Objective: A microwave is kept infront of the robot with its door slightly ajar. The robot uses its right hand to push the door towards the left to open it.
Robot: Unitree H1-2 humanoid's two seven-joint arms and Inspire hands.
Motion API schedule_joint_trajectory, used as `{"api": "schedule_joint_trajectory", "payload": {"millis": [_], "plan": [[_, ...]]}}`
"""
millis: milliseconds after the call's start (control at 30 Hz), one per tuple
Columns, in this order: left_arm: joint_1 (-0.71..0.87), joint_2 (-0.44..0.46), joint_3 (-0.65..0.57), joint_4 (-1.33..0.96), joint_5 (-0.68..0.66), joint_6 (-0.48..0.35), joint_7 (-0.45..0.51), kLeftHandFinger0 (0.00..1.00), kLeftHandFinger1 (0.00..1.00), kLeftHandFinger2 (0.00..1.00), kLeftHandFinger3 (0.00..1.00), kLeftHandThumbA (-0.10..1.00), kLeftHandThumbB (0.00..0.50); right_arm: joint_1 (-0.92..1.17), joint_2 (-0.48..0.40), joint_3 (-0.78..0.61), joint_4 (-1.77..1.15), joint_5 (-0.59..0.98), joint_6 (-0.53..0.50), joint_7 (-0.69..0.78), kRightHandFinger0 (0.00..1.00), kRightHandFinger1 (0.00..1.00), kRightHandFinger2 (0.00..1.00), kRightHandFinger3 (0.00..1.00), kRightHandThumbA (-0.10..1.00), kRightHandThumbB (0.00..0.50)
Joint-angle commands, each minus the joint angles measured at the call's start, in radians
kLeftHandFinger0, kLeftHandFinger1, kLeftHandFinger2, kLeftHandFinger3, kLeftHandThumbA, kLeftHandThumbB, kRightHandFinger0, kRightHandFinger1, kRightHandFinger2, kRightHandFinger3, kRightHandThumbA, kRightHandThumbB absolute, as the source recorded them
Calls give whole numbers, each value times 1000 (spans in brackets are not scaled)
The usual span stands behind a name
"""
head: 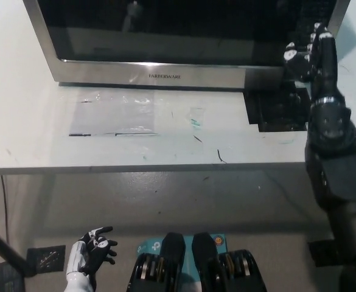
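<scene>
Tape patch before microwave

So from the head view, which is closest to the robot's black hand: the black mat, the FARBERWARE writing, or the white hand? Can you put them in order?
Counting from the right hand at the microwave's right end:
1. Black mat, on the table just below that hand.
2. FARBERWARE writing, mid-way along the microwave's front, to the left.
3. Left hand, resting far down at the lower left, below the table.
</scene>
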Motion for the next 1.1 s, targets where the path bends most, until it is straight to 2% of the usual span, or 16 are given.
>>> {"api": "schedule_joint_trajectory", "payload": {"millis": [0, 67, 200, 400, 500, 567, 600, 667, 700, 767, 800, 900, 967, 1033, 1067], "plan": [[7, 5, -7, -31, -4, 6, -12, 254, 274, 336, 494, 17, 124, 43, 63, 25, -136, 63, 24, 101, 279, 498, 610, 796, 214, 162], [3, 8, -8, -10, -3, -15, -17, 260, 277, 325, 479, 18, 123, 89, 69, 51, -202, 42, 39, 104, 285, 488, 601, 783, 258, 155], [2, 8, -4, -11, -6, -4, -13, 247, 263, 313, 480, 33, 133, 180, 86, 82, -341, 48, 95, 120, 316, 499, 626, 830, 330, 150], [3, 5, -3, -19, -5, 3, -7, 241, 262, 320, 494, 23, 116, 286, 126, 87, -471, 105, 157, 140, 303, 483, 597, 849, 248, 136], [4, 5, -4, -25, -6, 13, -9, 259, 272, 322, 504, 45, 125, 346, 138, 100, -524, 114, 171, 150, 285, 470, 579, 843, 231, 127], [3, 6, -3, -22, -7, 13, -9, 261, 274, 327, 508, 50, 132, 379, 142, 109, -549, 116, 165, 155, 287, 461, 566, 839, 243, 133], [2, 7, -3, -17, -10, 4, -15, 243, 264, 319, 501, 43, 129, 437, 152, 123, -597, 144, 169, 172, 247, 396, 536, 839, 265, 165], [-6, 8, 1, -4, -13, -8, -14, 224, 252, 312, 487, 36, 133, 477, 155, 139, -627, 157, 155, 184, 214, 355, 519, 834, 289, 177], [-6, 8, 1, -7, -11, -8, -11, 230, 254, 314, 484, 36, 132, 496, 159, 143, -641, 173, 153, 191, 224, 367, 514, 819, 299, 192], [-8, 8, 0, -6, -9, -5, -10, 234, 256, 320, 492, 40, 132, 520, 156, 154, -664, 172, 154, 196, 239, 385, 523, 814, 315, 187], [-7, 10, -5, -7, -5, -12, -15, 242, 262, 328, 506, 47, 121, 563, 154, 169, -701, 187, 161, 209, 282, 425, 559, 832, 342, 188], [-4, 9, -8, -14, -3, -8, -15, 239, 271, 343, 512, 47, 111, 611, 149, 190, -734, 201, 148, 227, 269, 415, 548, 815, 392, 210], [-9, 6, -4, -10, -7, -6, -11, 239, 272, 340, 503, 36, 110, 658, 146, 206, -775, 203, 155, 229, 263, 401, 550, 804, 377, 184], [-16, 10, -5, 4, -3, -24, -13, 238, 273, 339, 498, 26, 97, 721, 151, 219, -835, 224, 192, 230, 260, 408, 560, 785, 349, 199], [-17, 9, -3, 2, -9, -18, -16, 241, 273, 339, 490, 24, 102, 749, 148, 230, -861, 224, 189, 233, 270, 415, 567, 784, 339, 184]]}}
